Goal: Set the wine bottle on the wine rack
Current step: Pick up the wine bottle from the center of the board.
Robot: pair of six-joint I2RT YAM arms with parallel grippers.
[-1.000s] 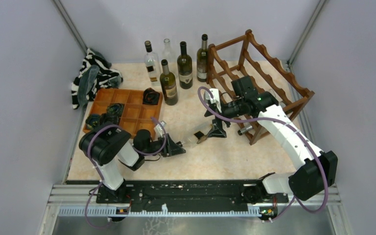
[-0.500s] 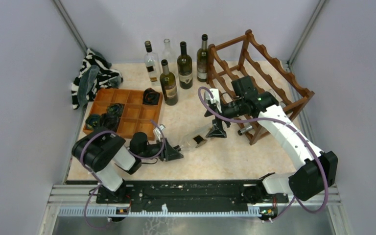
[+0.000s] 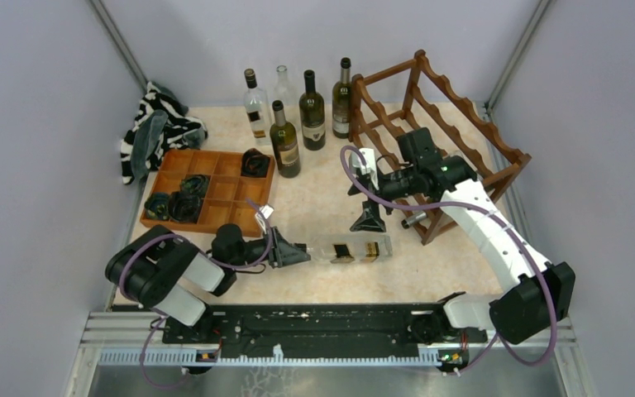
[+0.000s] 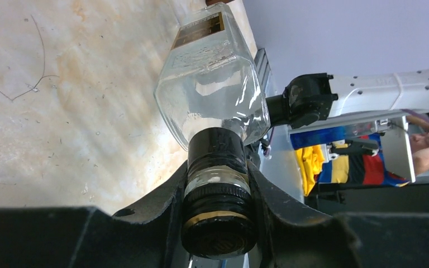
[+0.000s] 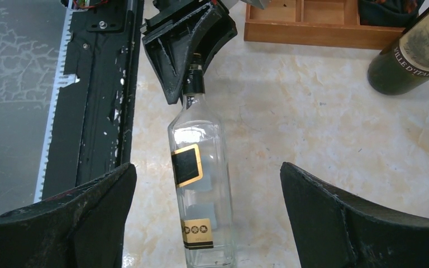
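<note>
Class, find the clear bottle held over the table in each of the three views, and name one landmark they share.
Top external: bottle lies at lower centre, neck pointing left.
Left wrist: bottle fills the centre, neck nearest the camera.
Right wrist: bottle runs from upper middle to the bottom edge.
Landmark: the left end effector, shut on its neck in all three.

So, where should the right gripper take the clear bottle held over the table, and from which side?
At the middle of the square body, coming straight down from above. The clear bottle is held over the table, its neck is clamped by the left gripper, and its flat side walls give two parallel faces for the pads. The open right gripper hangs over it.
</note>
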